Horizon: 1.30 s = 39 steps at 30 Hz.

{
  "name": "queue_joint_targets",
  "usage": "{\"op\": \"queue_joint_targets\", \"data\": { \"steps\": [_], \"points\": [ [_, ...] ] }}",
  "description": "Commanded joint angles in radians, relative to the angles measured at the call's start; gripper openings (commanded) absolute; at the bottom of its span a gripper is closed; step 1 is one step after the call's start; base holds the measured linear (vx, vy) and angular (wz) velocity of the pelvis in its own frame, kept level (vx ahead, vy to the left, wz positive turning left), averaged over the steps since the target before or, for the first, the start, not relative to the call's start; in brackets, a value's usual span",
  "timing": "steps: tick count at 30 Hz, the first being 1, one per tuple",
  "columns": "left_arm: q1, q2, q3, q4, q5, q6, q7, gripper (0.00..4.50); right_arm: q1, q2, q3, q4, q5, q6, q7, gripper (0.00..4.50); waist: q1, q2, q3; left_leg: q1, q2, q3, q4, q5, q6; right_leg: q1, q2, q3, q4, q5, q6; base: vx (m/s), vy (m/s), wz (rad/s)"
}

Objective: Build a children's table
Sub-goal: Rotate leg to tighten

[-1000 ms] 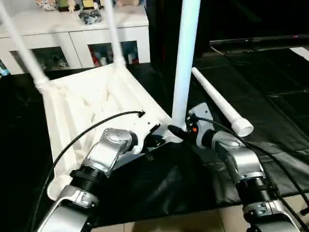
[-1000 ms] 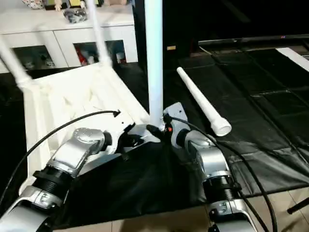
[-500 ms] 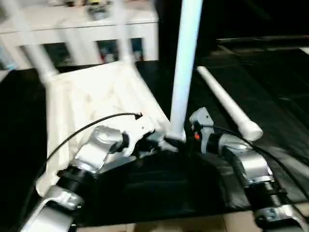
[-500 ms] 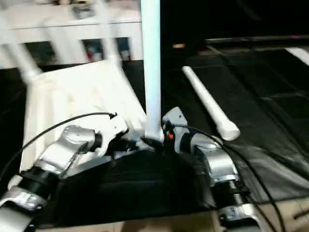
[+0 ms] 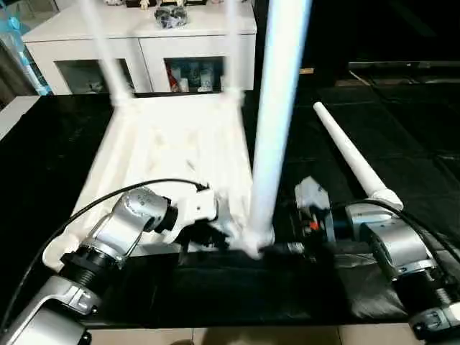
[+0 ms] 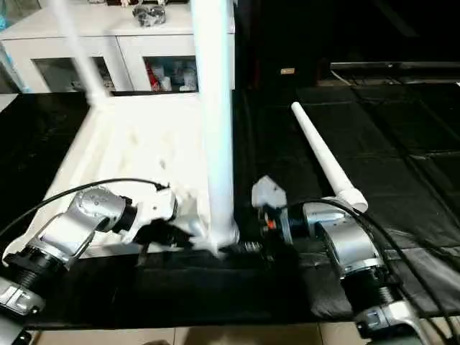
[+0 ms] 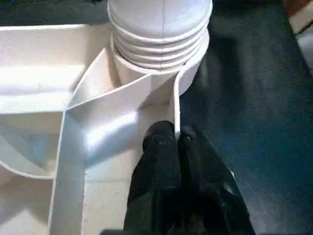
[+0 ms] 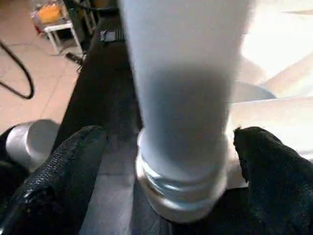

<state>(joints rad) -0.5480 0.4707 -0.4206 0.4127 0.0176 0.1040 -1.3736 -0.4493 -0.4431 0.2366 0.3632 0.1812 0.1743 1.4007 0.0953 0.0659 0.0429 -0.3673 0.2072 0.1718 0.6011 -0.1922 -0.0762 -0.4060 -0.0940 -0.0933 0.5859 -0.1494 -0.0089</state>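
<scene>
Left gripper pinches the table top's rim; right gripper, fingers spread, flanks the upright leg.

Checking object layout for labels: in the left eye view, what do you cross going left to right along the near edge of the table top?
Left gripper's silver wrist → upright white tube leg standing in the near corner socket → right gripper → loose white tapered tube leg lying on the black mat.

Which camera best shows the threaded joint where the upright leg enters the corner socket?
Left wrist view: the upright leg has thread rings exposed above the corner socket. Right wrist view shows the rings, blurred. Head views show it small.
</scene>
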Motion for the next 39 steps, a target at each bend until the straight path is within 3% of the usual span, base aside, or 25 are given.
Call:
{"op": "queue_joint_targets", "data": {
  "steps": [1, 6, 7, 10, 12, 26, 29, 30, 32, 33, 35, 36, 38, 39],
  "points": [
    [-0.019, 0.001, -0.034, -0.013, 0.013, -0.029, -0.045, 0.00, -0.027, 0.007, 0.016, 0.027, -0.027, -0.037, 0.003, 4.46, -0.007, -0.015, -0.066, 0.009, 0.021, 0.001, -0.074, -0.212, 0.055, 0.052, -0.049, 0.042, -0.063, -0.317, -0.210, 0.000, 0.000, 0.00],
    [-0.018, 0.004, -0.041, -0.008, 0.013, -0.046, -0.048, 0.00, -0.043, 0.015, 0.029, 0.042, -0.014, -0.024, 0.021, 4.46, -0.009, -0.016, -0.069, 0.007, 0.023, 0.001, -0.072, -0.187, 0.063, 0.054, -0.047, 0.042, -0.056, -0.275, -0.218, 0.000, 0.000, 0.00],
    [-0.018, 0.004, -0.041, -0.008, 0.012, -0.046, -0.049, 0.00, -0.043, 0.015, 0.029, 0.042, -0.013, -0.023, 0.022, 4.20, -0.009, -0.015, -0.069, 0.007, 0.022, 0.001, -0.071, -0.184, 0.064, 0.054, -0.047, 0.042, -0.056, -0.270, -0.219, 0.000, 0.000, 0.00],
    [-0.018, 0.003, -0.042, -0.002, 0.013, -0.056, -0.054, 0.00, -0.048, 0.017, 0.033, 0.050, -0.004, -0.025, 0.036, 4.12, -0.008, -0.014, -0.070, 0.008, 0.023, 0.002, -0.070, -0.184, 0.069, 0.053, -0.047, 0.042, -0.055, -0.260, -0.226, 0.000, 0.000, 0.00],
    [-0.017, 0.003, -0.045, -0.001, 0.014, -0.060, -0.055, 0.00, -0.050, 0.020, 0.036, 0.057, -0.003, -0.029, 0.043, 3.78, -0.009, -0.016, -0.069, 0.008, 0.022, 0.002, -0.071, -0.190, 0.068, 0.053, -0.046, 0.042, -0.056, -0.270, -0.224, 0.000, 0.000, 0.00],
    [-0.016, 0.004, -0.051, 0.002, 0.013, -0.066, -0.061, 0.00, -0.047, 0.032, 0.040, 0.061, 0.004, -0.022, 0.057, 2.73, -0.009, -0.014, -0.069, 0.008, 0.022, 0.001, -0.071, -0.189, 0.064, 0.054, -0.047, 0.042, -0.057, -0.282, -0.220, 0.000, 0.000, 0.00],
    [-0.013, -0.013, -0.033, -0.008, 0.002, -0.017, -0.025, 0.00, -0.027, 0.055, 0.018, 0.026, 0.042, 0.029, 0.027, 2.65, -0.008, -0.012, -0.070, 0.009, 0.022, 0.002, -0.070, -0.181, 0.066, 0.054, -0.045, 0.042, -0.055, -0.263, -0.226, 0.000, 0.000, 0.00],
    [-0.020, -0.042, -0.009, -0.014, -0.013, 0.023, 0.021, 0.00, -0.019, 0.073, 0.016, 0.016, 0.021, 0.061, -0.046, 2.65, -0.009, -0.009, -0.069, 0.007, 0.022, 0.001, -0.071, -0.186, 0.063, 0.055, -0.045, 0.042, -0.055, -0.264, -0.227, 0.000, 0.000, 0.00],
    [-0.025, -0.062, 0.007, -0.022, -0.026, 0.057, 0.047, 0.00, -0.015, 0.084, 0.017, 0.012, 0.002, 0.075, -0.093, 2.65, -0.009, -0.011, -0.067, 0.008, 0.022, 0.001, -0.072, -0.186, 0.055, 0.054, -0.045, 0.042, -0.056, -0.270, -0.224, 0.000, 0.000, 0.00],
    [-0.040, -0.110, 0.034, -0.034, -0.033, 0.131, 0.128, 0.00, -0.006, 0.121, 0.010, 0.010, -0.022, 0.104, -0.190, 2.65, -0.014, -0.011, -0.065, 0.008, 0.020, 0.002, -0.074, -0.205, 0.044, 0.055, -0.045, 0.041, -0.060, -0.303, -0.215, 0.000, 0.000, 0.00],
    [-0.049, -0.137, 0.042, -0.036, -0.026, 0.161, 0.177, 0.00, -0.003, 0.150, -0.001, 0.012, -0.025, 0.128, -0.248, 2.64, -0.020, -0.015, -0.061, 0.012, 0.016, 0.001, -0.075, -0.240, 0.026, 0.052, -0.046, 0.040, -0.070, -0.393, -0.188, 0.000, 0.000, 0.00],
    [-0.059, -0.188, 0.059, -0.034, -0.015, 0.212, 0.267, 0.00, -0.006, 0.207, -0.023, 0.027, -0.040, 0.162, -0.368, 2.64, -0.028, -0.017, -0.058, 0.004, 0.011, -0.005, -0.078, -0.247, 0.018, 0.057, -0.048, 0.035, -0.076, -0.456, -0.155, 0.000, 0.000, 0.00],
    [-0.062, -0.215, 0.069, -0.031, -0.012, 0.242, 0.311, 0.00, -0.013, 0.236, -0.033, 0.041, -0.053, 0.178, -0.434, 2.64, -0.039, -0.017, -0.056, 0.004, 0.009, -0.007, -0.078, -0.254, 0.012, 0.055, -0.048, 0.032, -0.082, -0.493, -0.135, 0.000, 0.000, 0.00],
    [-0.064, -0.241, 0.078, -0.025, -0.008, 0.267, 0.356, 0.00, -0.021, 0.262, -0.044, 0.055, -0.063, 0.191, -0.493, 2.64, -0.059, -0.017, -0.055, 0.002, 0.004, -0.008, -0.076, -0.265, 0.008, 0.055, -0.047, 0.027, -0.089, -0.527, -0.120, 0.000, 0.000, 0.00]
  ]
}}
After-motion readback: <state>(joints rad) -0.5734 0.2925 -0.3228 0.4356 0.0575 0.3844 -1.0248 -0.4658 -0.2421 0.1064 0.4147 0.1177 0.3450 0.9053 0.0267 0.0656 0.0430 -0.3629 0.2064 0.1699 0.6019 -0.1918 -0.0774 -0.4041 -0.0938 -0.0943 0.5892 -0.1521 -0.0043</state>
